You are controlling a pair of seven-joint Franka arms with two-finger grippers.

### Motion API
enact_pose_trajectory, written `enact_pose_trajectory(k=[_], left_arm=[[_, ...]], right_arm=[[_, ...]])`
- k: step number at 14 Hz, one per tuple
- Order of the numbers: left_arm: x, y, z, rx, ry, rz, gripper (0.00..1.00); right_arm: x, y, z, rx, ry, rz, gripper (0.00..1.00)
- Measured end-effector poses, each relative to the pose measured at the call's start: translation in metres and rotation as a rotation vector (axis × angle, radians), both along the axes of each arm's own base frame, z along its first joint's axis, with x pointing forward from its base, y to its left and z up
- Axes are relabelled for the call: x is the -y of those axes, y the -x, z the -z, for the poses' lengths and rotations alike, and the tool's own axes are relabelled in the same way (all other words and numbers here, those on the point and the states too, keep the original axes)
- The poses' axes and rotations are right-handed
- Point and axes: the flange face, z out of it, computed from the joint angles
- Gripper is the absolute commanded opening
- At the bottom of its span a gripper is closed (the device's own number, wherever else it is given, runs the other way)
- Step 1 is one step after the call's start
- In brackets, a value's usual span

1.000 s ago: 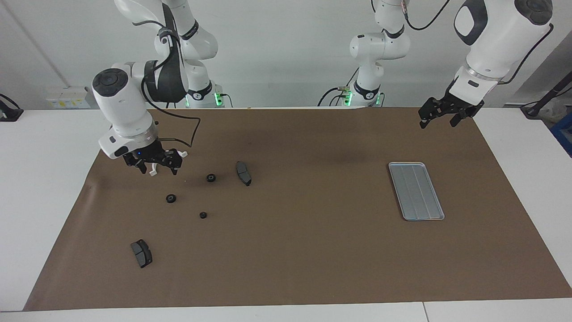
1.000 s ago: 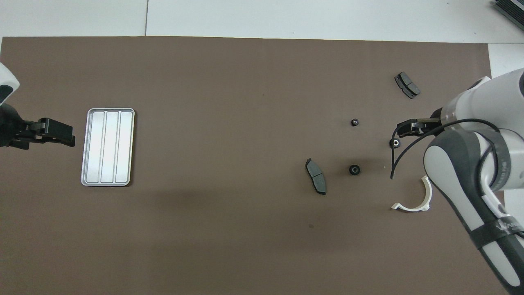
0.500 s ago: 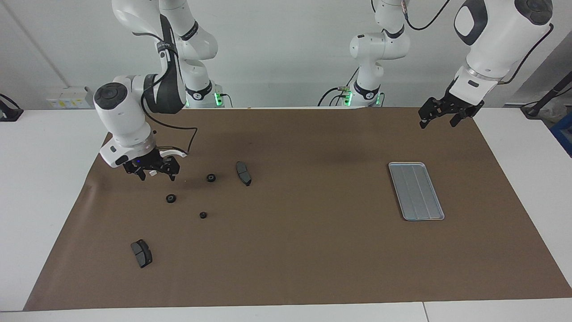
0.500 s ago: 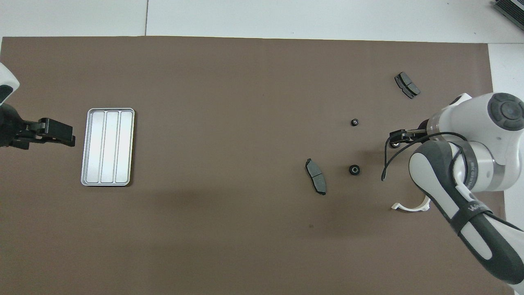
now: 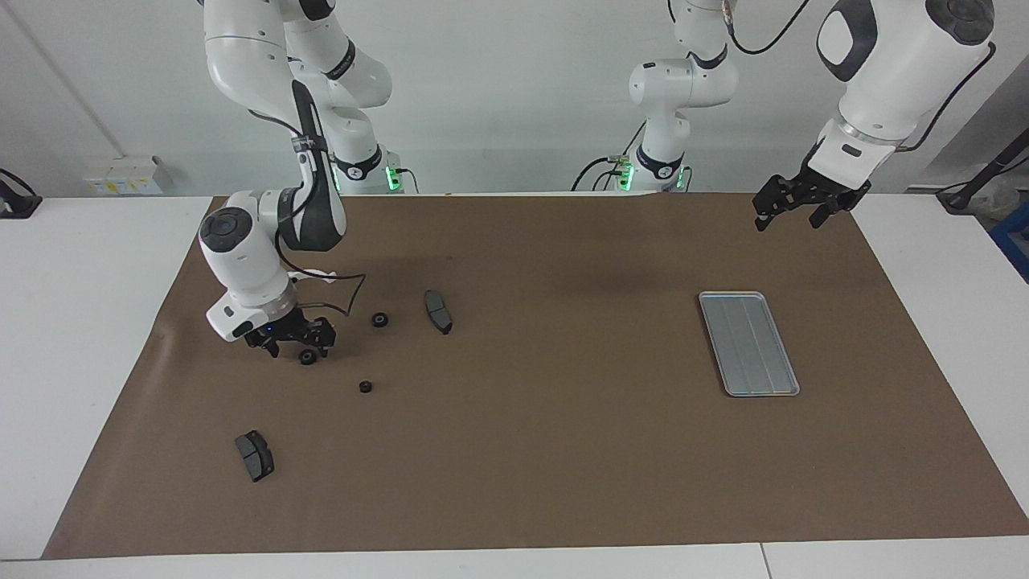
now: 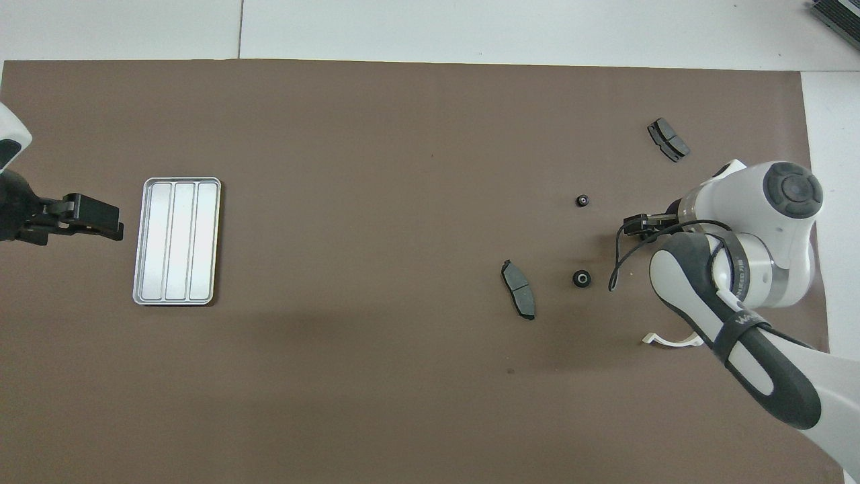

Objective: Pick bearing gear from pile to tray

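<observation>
Target ring: a small black round ring with a pale centre (image 5: 307, 357) is lying flat on the brown paper table cover (image 5: 547, 450) at the right arm's end, partly covered by the gripper in the facing view and hidden under it in the overhead view.
Right gripper: the black two-finger right gripper (image 5: 294, 344) is hanging low at this ring with its fingers standing spread; whether a fingertip is touching the ring I cannot tell.
Step in hand: judging by the pose, the arm is lining up a pinch on the ring.
Doing it well: the fingers should be coming straight down either side of the ring before squeezing, since a light round part will be skidding away if one tip arrives first.
Pointing and long axis: the ring is resting with its hole facing up; being round, it is showing no long axis, so any grip angle should be serving equally.
Neighbouring parts: two more small black round rings (image 6: 582, 199) (image 6: 581, 278) are lying near, a dark grey brake pad (image 6: 518, 298) sits toward the table's middle, another (image 6: 668, 139) farther from the robots, and a white half-ring bracket (image 6: 672, 339) nearer to them.
Tray: the flat ribbed silver-grey metal tray (image 6: 177, 240) is sitting well apart, at the left arm's end.
Left gripper: the black left gripper (image 5: 789, 206) is waiting in the air beside the tray, fingers spread and holding nothing.
</observation>
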Motion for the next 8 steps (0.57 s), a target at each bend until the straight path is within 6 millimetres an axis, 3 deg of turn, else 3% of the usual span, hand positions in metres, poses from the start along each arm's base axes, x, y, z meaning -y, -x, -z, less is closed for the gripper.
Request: enact_pose_trajectory(k=[2,8], left_arm=[[0.0000,0.0000,0.0000,0.000,0.000,0.000,1.00],[0.0000,0.0000,0.0000,0.000,0.000,0.000,1.00]], right_arm=[[-0.0006,0.0030,0.0045,-0.010,-0.001,-0.001,0.83],[-0.0008,0.0044,0.0064,-0.015,-0.001,-0.001,0.14]])
